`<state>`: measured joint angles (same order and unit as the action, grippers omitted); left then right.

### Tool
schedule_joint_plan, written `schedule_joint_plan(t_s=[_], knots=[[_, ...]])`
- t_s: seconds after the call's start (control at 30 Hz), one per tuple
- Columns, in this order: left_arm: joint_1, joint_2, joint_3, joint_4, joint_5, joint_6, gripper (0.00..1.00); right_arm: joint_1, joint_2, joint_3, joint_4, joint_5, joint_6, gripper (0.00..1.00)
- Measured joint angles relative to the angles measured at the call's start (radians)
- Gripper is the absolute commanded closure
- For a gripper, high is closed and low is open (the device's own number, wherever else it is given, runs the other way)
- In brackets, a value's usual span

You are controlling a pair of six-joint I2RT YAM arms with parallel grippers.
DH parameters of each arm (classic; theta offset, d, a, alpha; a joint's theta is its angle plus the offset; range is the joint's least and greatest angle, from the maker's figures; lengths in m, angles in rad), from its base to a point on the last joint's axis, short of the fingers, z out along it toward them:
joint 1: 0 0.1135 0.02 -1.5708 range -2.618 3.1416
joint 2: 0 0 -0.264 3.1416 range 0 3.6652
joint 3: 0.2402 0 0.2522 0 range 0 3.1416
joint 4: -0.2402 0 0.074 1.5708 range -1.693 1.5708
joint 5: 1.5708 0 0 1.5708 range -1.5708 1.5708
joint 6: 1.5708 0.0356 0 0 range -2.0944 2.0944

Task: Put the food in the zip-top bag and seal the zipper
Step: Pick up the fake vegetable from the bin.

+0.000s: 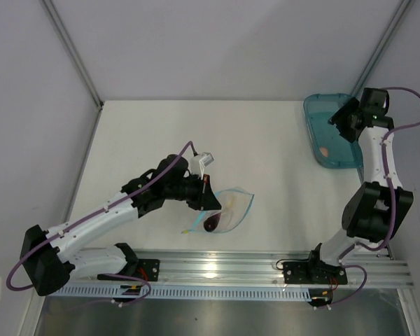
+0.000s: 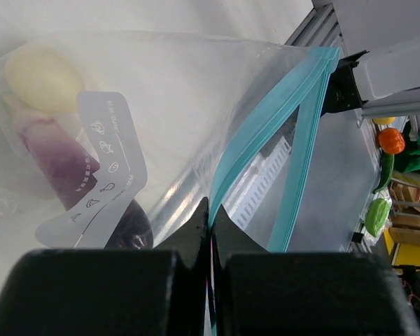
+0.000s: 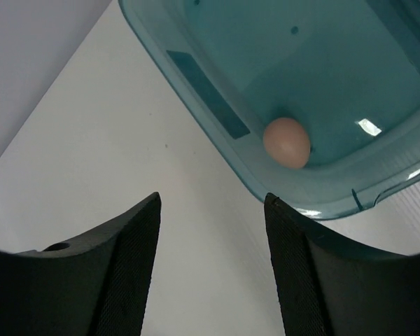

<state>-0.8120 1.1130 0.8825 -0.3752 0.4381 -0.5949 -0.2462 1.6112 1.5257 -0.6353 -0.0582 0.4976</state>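
Two black fingers of the left gripper [image 2: 211,234] are pressed together on the thin teal-blue zipper strip [image 2: 262,143]. The strip runs up and to the right from them, and its two tracks are parted further along. The clear crinkly zip-top bag [image 2: 189,84] lies on the white table [image 1: 147,133] and holds a dark purple oblong piece [image 2: 59,157] and a pale cream round piece [image 2: 40,75].

The right gripper [image 3: 211,217] hangs with fingers spread and empty, just outside the teal plastic tray [image 3: 322,63]. A peach-pink roundish piece [image 3: 287,142] rests inside the tray, ahead and slightly right of those fingers, with the tray wall between them. We judge the right arm far nearer to it. Being roundish, it offers no long axis to align with.
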Motion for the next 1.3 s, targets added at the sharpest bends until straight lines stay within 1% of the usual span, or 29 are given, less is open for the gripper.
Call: schedule_joint_plan(t_s=[0.13, 0.3, 0.37, 0.4, 0.47, 0.6, 0.77, 0.97, 1.3], knots=[[0.0, 0.0, 0.0, 0.0, 0.003, 0.014, 1.0, -0.037, 0.145, 0.138, -0.015, -0.004, -0.005, 0.33], [0.0, -0.001, 0.0, 0.0, 0.002, 0.031, 0.99, -0.063, 0.303, 0.262, -0.051, -0.006, -0.023, 0.29], [0.0, -0.001, 0.0, 0.0, 0.002, 0.042, 0.99, -0.066, 0.352, 0.282, -0.063, -0.003, -0.035, 0.27], [0.0, -0.001, 0.0, 0.0, 0.002, 0.047, 0.99, -0.066, 0.377, 0.284, -0.069, -0.002, -0.046, 0.24], [0.001, -0.001, -0.001, 0.0, 0.002, 0.056, 0.99, -0.065, 0.407, 0.284, -0.089, 0.0, -0.061, 0.21], [0.004, 0.0, -0.005, 0.0, 0.002, 0.066, 0.99, -0.06, 0.438, 0.279, -0.106, 0.005, -0.09, 0.18], [0.008, 0.0, -0.015, 0.021, 0.011, 0.065, 0.99, -0.057, 0.439, 0.252, -0.099, 0.014, -0.115, 0.16], [0.009, 0.006, -0.031, 0.034, 0.014, 0.065, 0.99, -0.057, 0.453, 0.218, -0.093, 0.015, -0.129, 0.16], [0.014, 0.006, -0.037, 0.038, 0.015, 0.064, 1.0, -0.057, 0.492, 0.208, -0.09, -0.005, -0.129, 0.17]])
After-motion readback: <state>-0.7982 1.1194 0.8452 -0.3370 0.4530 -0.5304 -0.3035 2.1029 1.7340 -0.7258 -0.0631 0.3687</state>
